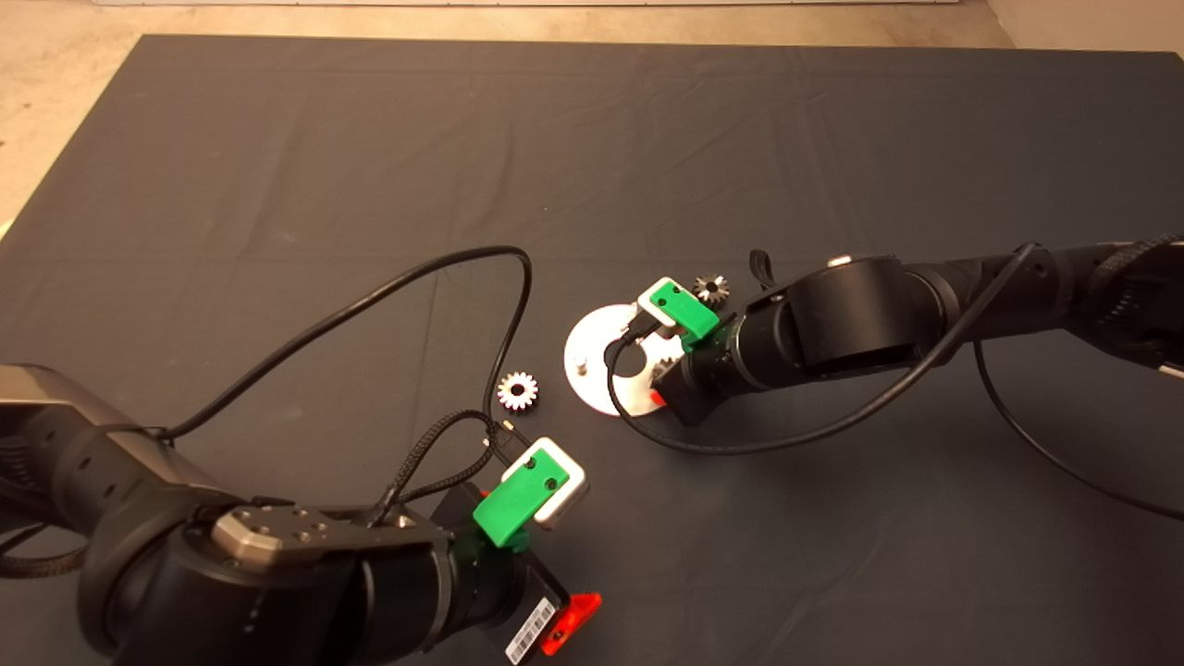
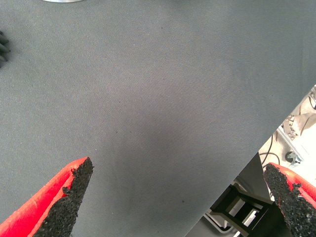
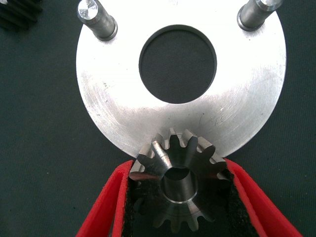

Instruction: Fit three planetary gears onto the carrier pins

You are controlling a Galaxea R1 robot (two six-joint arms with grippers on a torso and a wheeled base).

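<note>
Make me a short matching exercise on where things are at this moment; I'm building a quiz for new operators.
Things:
1. right tool
2. left tool
3. gear with bright teeth
4. dark gear

States:
A. lies on the mat left of the carrier plate
B. open over bare mat
C. shut on a gear at the plate's rim
D. lies on the mat beyond the plate

Pairs: 1-C, 2-B, 3-A, 4-D

Three gears, one round plate, two robot arms on a dark desk.

Counted: three small toothed gears, one loose on the mat [image 1: 518, 390], one dark one beyond the plate [image 1: 710, 289], and one between the right gripper's [image 3: 180, 197] red fingers [image 3: 178, 185]. One flat silver plate [image 1: 592, 356] with one large centre hole. Two upright pins show clearly on it [image 3: 96, 19] [image 3: 256, 14]. Two grippers, the left gripper [image 2: 177, 197] included.
</note>
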